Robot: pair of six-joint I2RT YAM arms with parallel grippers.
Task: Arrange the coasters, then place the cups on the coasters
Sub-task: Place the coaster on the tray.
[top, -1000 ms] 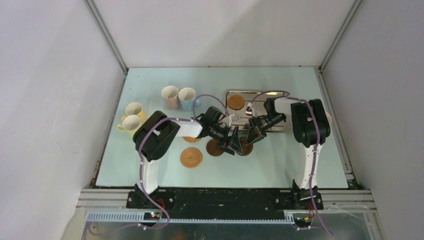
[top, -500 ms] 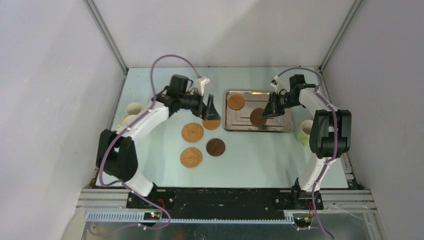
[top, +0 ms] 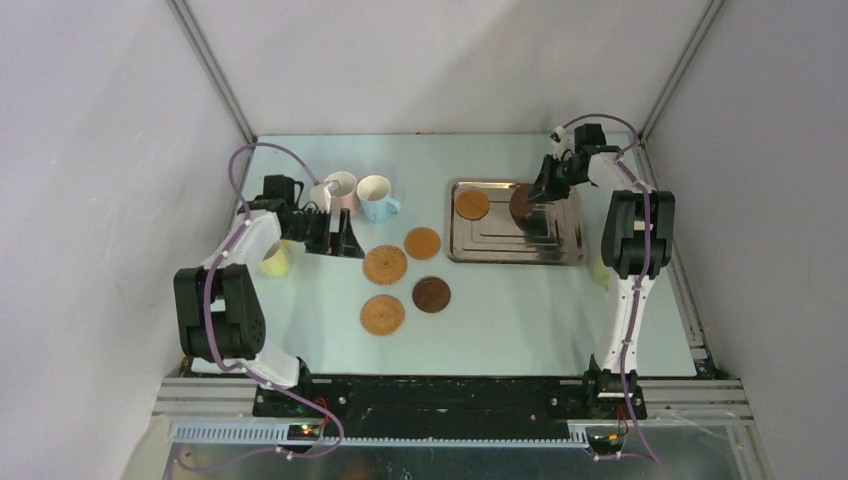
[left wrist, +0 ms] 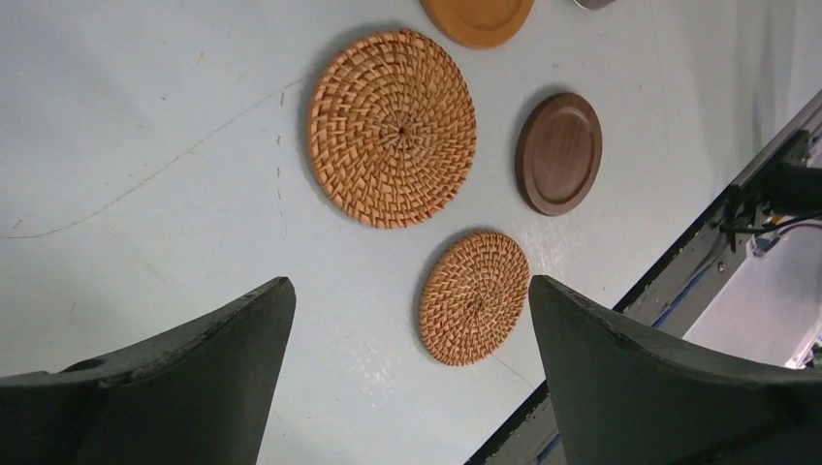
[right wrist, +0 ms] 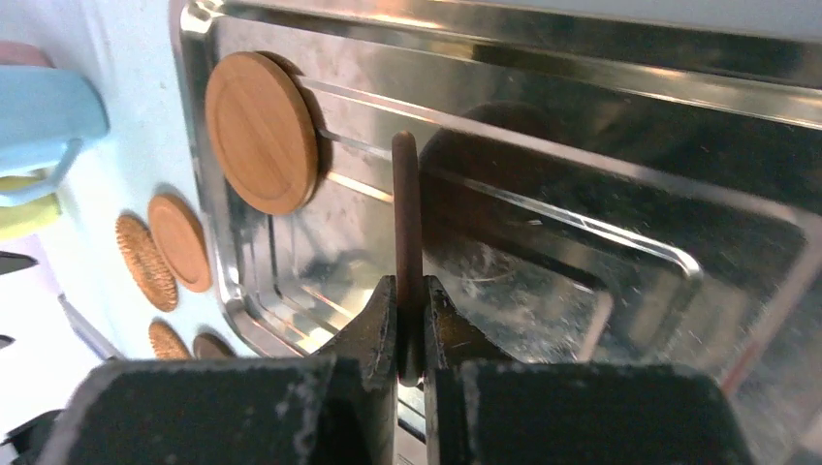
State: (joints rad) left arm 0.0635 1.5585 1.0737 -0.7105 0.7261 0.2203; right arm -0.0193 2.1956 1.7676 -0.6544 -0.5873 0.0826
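Now dark coaster (right wrist: 407,213) is lifted off tray (top: 500,242), pinched on edge by right tool (right wrist: 409,315). Left tool (left wrist: 407,291), spread wide and empty, is moved back beside cups (top: 375,192). Only tan coaster (top: 472,204) is left in tray.

The left arm (top: 245,240) and the right arm (top: 625,310) are built alike: slim white shell links between bulky matte black joint housings. A thin purple cable (top: 243,160) runs loosely along each. Both rise from black base blocks (top: 290,395) at 6 o'clock. The left gripper (left wrist: 409,286) has broad, dark, tapered wedge fingers (left wrist: 174,387). The right gripper (right wrist: 408,291) is black with scuffed, whitish-flecked edges.
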